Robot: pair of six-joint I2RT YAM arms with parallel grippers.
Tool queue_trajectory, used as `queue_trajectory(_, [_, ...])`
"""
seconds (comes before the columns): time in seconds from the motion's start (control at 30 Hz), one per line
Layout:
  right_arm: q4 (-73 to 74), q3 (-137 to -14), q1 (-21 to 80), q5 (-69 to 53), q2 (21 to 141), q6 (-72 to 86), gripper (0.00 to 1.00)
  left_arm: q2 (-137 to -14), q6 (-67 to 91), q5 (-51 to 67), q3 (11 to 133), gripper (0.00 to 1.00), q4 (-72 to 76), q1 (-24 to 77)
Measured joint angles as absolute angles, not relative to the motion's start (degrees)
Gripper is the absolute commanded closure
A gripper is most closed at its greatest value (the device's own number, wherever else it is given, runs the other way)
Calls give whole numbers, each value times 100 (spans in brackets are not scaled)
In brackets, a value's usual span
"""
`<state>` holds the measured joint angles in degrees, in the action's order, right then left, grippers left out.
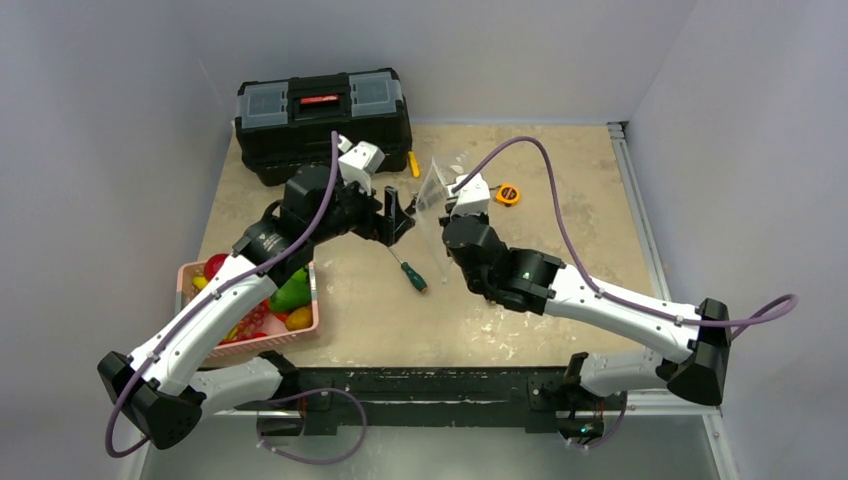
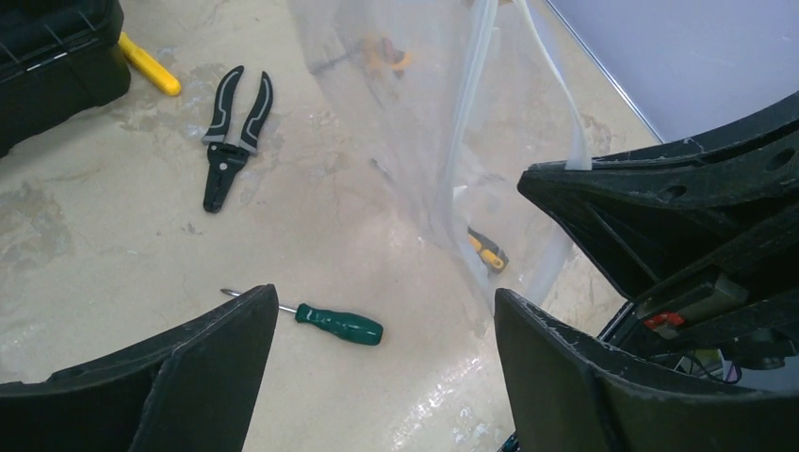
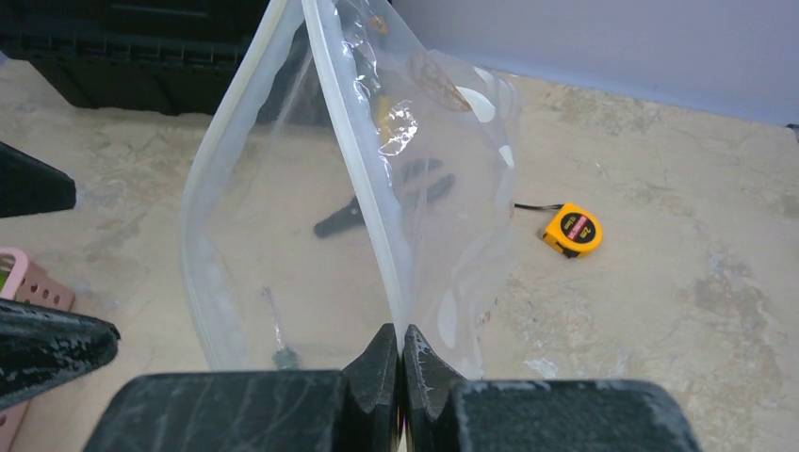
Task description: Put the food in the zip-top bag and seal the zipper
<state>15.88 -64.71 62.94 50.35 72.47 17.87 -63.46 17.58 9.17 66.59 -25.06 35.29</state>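
Nearest the camera, the left arm (image 1: pixel 215 320) and the right arm (image 1: pixel 620 305) rose from their bases at the near edge of the table (image 1: pixel 570 230). Its surface was worn, mottled beige, closed in by plain pale walls (image 1: pixel 500 50) on the left, far and right. A black toolbox (image 1: pixel 322 115) stood at the far left. A yellow tape measure (image 1: pixel 507 194) lay right of the bag (image 1: pixel 432 190), a green-handled screwdriver (image 1: pixel 412 275) near the middle, and black pliers (image 2: pixel 231 137) closer to the toolbox.

Both arms reached far and inward and met over the middle of the table. The left end effector (image 1: pixel 397 215) hung just left of the bag with its fingers spread wide apart, holding nothing. The right end effector (image 3: pixel 400 353) had its fingers pressed together, clamped on the zipper strip (image 3: pixel 363 188) at the bag's mouth edge.

The bag, clear and crinkled, stood on edge between the two end effectors. Whether its lower part touched the table could not be told. The strip ran lengthwise away from the right end effector toward the toolbox side. Its two halves bowed apart, so the mouth gaped. The food (image 1: pixel 285 300) lay well apart from the bag, piled in a pink basket (image 1: pixel 312 300) at the near left of the table, partly under the left arm.
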Motion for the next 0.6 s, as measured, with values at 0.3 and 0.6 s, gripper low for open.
queue_trajectory(0.3, [2265,-6484,6294,4097,6504,1496,100,-5404,1968,390,6198,0,-2637,3529])
queue_trajectory(0.6, [1623,-5850,6287,2718,7078,1533,100,-3673,2836,-725,5242,0,-4681,3533])
